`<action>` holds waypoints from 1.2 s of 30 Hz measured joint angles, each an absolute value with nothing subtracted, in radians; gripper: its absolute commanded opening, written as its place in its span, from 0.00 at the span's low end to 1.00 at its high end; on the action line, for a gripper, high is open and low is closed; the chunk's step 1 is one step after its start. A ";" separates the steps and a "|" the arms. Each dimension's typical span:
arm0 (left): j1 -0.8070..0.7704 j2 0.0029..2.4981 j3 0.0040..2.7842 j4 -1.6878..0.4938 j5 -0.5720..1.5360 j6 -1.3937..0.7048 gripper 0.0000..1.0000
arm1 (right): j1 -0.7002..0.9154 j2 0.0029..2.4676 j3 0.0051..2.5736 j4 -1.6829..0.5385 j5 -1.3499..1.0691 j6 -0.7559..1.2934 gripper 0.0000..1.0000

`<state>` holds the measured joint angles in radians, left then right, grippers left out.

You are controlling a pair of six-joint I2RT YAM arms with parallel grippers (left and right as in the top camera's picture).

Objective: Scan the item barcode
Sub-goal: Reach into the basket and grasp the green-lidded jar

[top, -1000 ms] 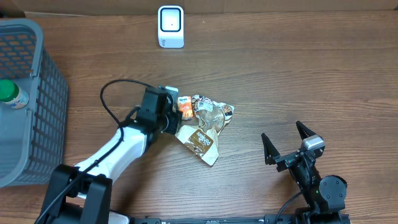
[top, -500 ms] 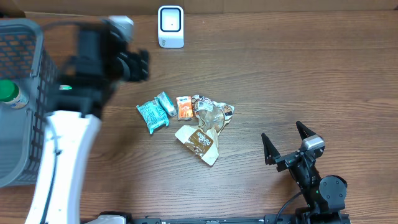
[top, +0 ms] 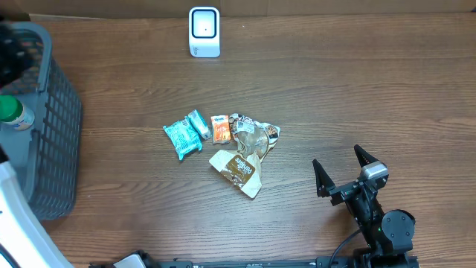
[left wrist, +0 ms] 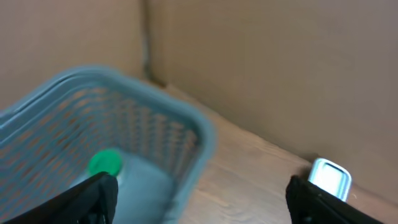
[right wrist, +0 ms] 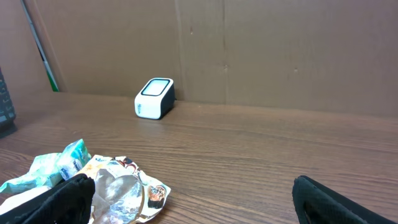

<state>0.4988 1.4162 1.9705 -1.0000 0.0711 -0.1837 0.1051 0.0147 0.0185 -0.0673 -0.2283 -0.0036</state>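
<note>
Plenty of open table on the right and through the middle: bare wood runs between the scanner at the far edge and the snack packets bunched mid-table. The basket crowds the left edge, with a green-capped bottle inside. The right end effector sits near the front edge, fingers spread and empty. The left end effector is above the basket, fingers apart, nothing between them. A second ago it was down at the packets; now they lie uncovered.
</note>
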 measured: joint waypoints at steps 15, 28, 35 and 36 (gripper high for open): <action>0.585 1.645 1.970 -1.055 -0.024 -0.237 0.88 | 0.105 0.015 0.019 -0.067 -0.228 -0.004 1.00; 0.685 1.845 1.970 -1.066 -0.090 -0.228 1.00 | 0.105 0.015 0.019 -0.067 -0.229 -0.004 1.00; 0.714 1.995 1.970 -0.997 -0.107 -0.153 1.00 | 0.105 0.015 0.019 -0.067 -0.228 -0.004 1.00; 0.713 2.010 1.969 -0.987 -0.110 -0.146 0.99 | 0.105 0.015 0.019 -0.067 -0.229 -0.004 1.00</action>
<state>0.7132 2.0102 1.9694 -0.9867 -0.1097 -0.1459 0.1051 0.0147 0.0185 -0.0669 -0.2287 -0.0036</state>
